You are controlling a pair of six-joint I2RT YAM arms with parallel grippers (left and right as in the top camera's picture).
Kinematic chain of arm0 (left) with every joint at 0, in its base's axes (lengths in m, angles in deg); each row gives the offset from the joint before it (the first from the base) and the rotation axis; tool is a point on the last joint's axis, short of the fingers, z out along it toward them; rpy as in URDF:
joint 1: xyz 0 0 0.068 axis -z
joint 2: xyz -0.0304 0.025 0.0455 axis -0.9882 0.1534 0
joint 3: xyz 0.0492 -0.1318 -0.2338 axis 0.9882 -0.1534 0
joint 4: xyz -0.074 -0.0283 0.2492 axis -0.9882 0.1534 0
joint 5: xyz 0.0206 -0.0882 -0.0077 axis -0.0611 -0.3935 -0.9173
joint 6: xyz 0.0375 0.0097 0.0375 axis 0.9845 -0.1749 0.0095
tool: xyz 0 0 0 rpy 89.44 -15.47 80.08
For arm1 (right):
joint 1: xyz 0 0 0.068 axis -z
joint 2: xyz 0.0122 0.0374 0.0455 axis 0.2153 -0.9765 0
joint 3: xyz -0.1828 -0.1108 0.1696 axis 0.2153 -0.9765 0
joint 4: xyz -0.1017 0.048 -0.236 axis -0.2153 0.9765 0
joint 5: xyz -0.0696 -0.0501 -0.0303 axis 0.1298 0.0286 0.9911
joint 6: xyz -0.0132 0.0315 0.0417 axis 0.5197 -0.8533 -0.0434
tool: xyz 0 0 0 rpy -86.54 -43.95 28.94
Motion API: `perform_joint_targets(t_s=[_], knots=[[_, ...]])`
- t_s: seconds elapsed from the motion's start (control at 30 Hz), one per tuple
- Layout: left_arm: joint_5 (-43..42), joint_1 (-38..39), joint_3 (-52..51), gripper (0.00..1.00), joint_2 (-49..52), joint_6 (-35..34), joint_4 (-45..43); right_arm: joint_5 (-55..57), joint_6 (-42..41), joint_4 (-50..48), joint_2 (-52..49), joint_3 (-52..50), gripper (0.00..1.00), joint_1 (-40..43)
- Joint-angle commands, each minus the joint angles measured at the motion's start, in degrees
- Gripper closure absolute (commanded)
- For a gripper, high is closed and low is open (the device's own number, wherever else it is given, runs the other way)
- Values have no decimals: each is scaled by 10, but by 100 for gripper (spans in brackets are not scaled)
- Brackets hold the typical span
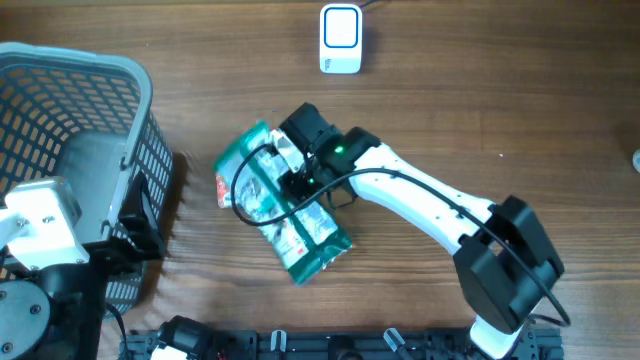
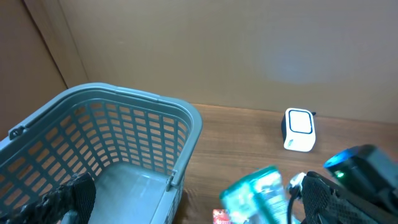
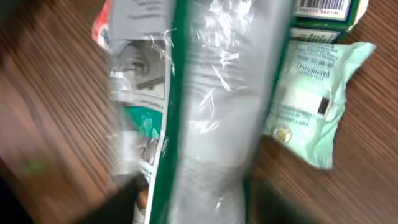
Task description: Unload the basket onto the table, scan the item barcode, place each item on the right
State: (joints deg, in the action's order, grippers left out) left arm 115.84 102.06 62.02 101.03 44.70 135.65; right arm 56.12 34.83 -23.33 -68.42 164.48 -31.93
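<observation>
Right wrist cam's a smear: the green-and-white crinkly plastic package (image 3: 205, 112) runs off top and bottom, print unreadable, barcode label (image 3: 321, 9) clipped by the top edge. From overhead, the right gripper (image 1: 292, 172) hides the package's middle.

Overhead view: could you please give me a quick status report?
Left end effector open by basket. Right end effector over green package, grip unclear. Package above table, apart from scanner. Nothing between.

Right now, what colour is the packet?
The packet is green and white, clearest in the overhead view.
</observation>
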Motion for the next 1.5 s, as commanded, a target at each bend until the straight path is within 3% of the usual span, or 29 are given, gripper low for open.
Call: perform_joint_targets(t_s=[0.0, 0.13, 0.23, 0.37, 0.53, 0.67, 0.8, 1.13, 1.47], knots=[[3, -2, 1, 0, -1, -5, -1, 28, 34, 32, 7, 34, 0, -1], [3, -2, 1, 0, -1, -5, -1, -121, 31, 127, 18, 110, 0, -2], [3, -2, 1, 0, -1, -5, -1, -127, -25, 157, 18, 110, 1, 12], [3, -2, 1, 0, -1, -5, -1, -129, -20, 170, 18, 68, 0, 69], [3, -2, 1, 0, -1, -5, -1, -309, 39, 47, 17, -78, 0, 171], [3, -2, 1, 0, -1, -5, -1, -356, 35, -38, 17, -142, 0, 181], [3, -2, 1, 0, -1, -5, -1, -355, -25, -115, 13, -176, 0, 177], [3, -2, 1, 0, -1, -5, -1, -412, -46, -144, -81, -176, 0, 146], [3, -2, 1, 0, -1, -5, -1, -412, -163, -243, -84, -174, 0, 106]])
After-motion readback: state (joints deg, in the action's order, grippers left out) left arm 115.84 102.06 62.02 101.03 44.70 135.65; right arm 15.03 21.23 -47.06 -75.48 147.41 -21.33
